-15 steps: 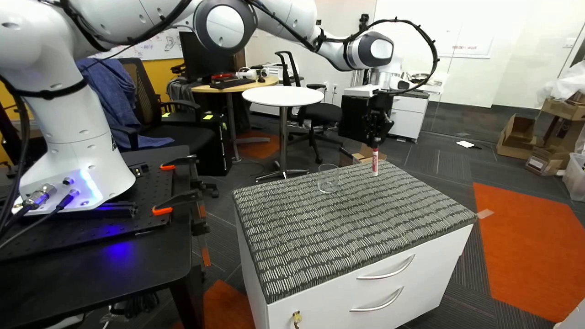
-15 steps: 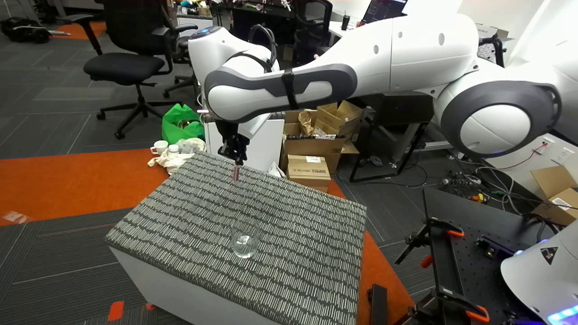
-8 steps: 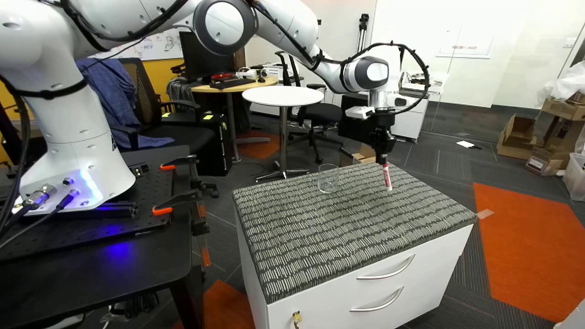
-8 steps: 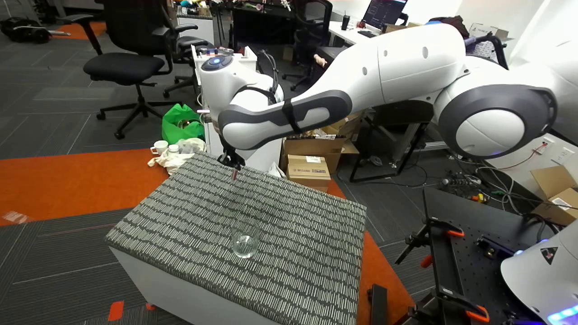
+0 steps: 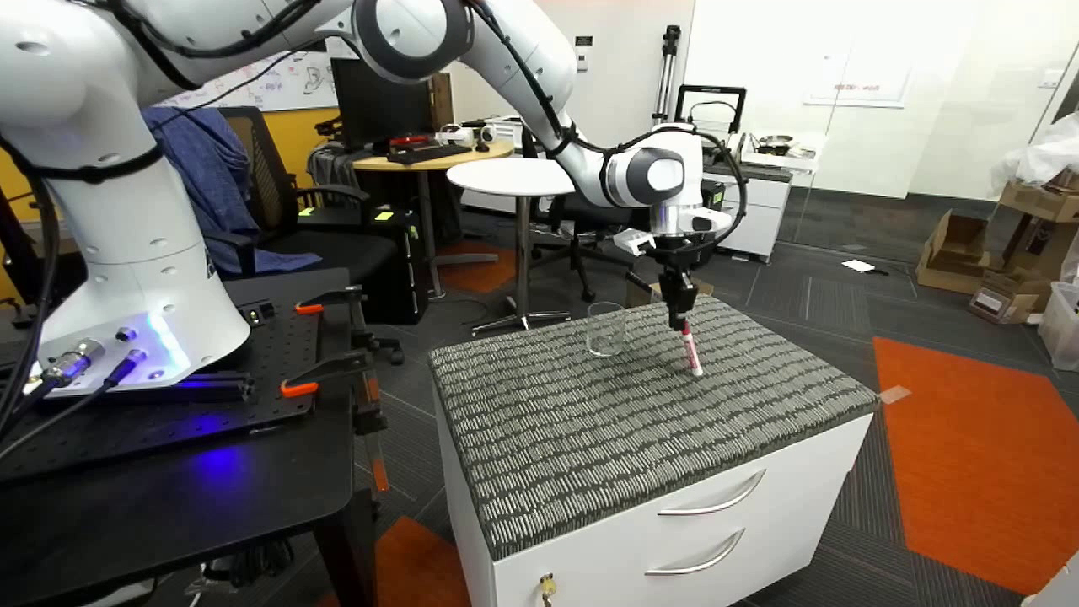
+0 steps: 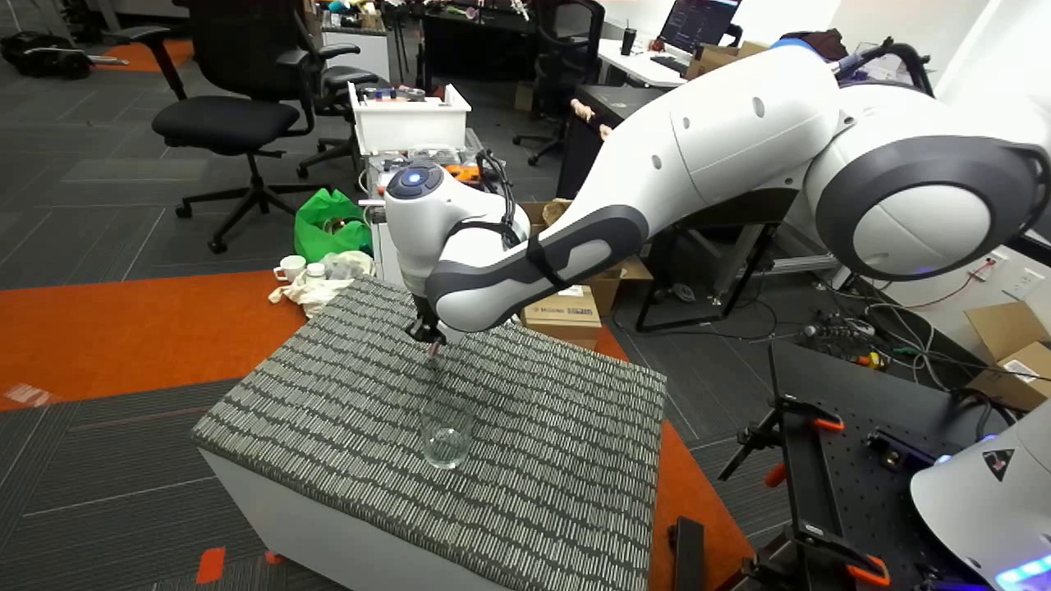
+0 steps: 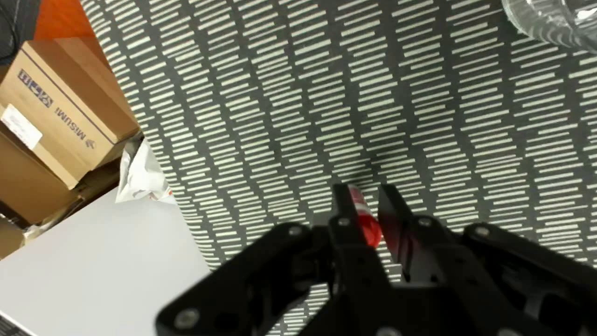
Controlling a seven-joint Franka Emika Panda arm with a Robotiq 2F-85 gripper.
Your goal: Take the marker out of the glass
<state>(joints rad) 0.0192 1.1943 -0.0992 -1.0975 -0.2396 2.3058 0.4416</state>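
The marker (image 5: 690, 350), red with a whitish lower end, is tilted below the fingers; its lower end is at or just above the patterned top. It also shows small in an exterior view (image 6: 434, 350) and in the wrist view (image 7: 369, 228). My gripper (image 5: 678, 324) points down around its upper end. In the wrist view, my gripper's fingers (image 7: 365, 187) are a little apart; the marker lies along the left finger, with a gap to the right one. The clear glass (image 5: 605, 330) stands upright and empty beside it, also in view (image 6: 447, 443) and at the wrist view's top right (image 7: 550, 21).
The patterned cabinet top (image 5: 641, 421) bears the glass. A cardboard box (image 7: 70, 107) and a white surface (image 7: 102, 266) lie beyond its edge in the wrist view. A green bag (image 6: 328, 223) and white cup (image 6: 290, 268) are past the far corner.
The arm has come down and nearer the cabinet's middle, bringing the marker lower. The marker has gone from upright to tilted. The glass has not moved.
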